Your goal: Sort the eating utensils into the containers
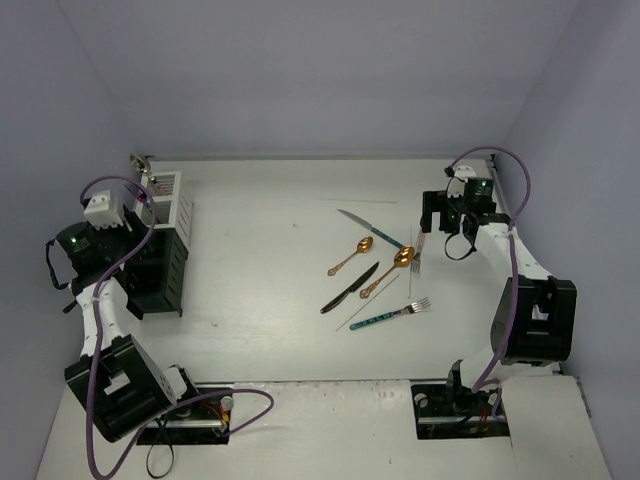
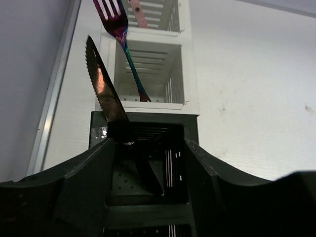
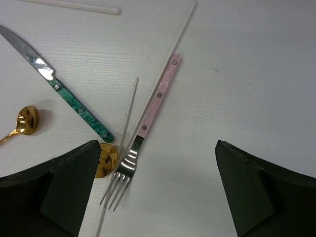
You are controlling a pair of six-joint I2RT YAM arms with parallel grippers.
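My left gripper [image 1: 148, 245] [image 2: 149, 148] hangs open over a black container [image 2: 143, 129]. A black serrated knife [image 2: 104, 91] leans in that bin, blade up, free of both fingers. Behind it the white slatted container [image 2: 190, 59] [image 1: 170, 198] holds an iridescent fork [image 2: 120, 34] and a pink piece [image 2: 138, 12]. My right gripper [image 1: 440, 228] [image 3: 157, 148] stands open above a pink-handled fork [image 3: 157, 96] [image 1: 417, 252]. Beside it lie a teal-handled silver knife [image 3: 74, 106] [image 1: 368, 228], two gold spoons [image 1: 350, 257] [image 1: 391, 270], a black knife [image 1: 350, 288], a teal-handled fork [image 1: 390, 315] and thin sticks [image 3: 127, 116].
More black containers [image 1: 160, 275] continue the row toward the near side. The table's left rail [image 2: 52, 98] runs close beside the bins. Purple cables [image 1: 120, 270] loop over the left arm. Side walls stand close behind both arms.
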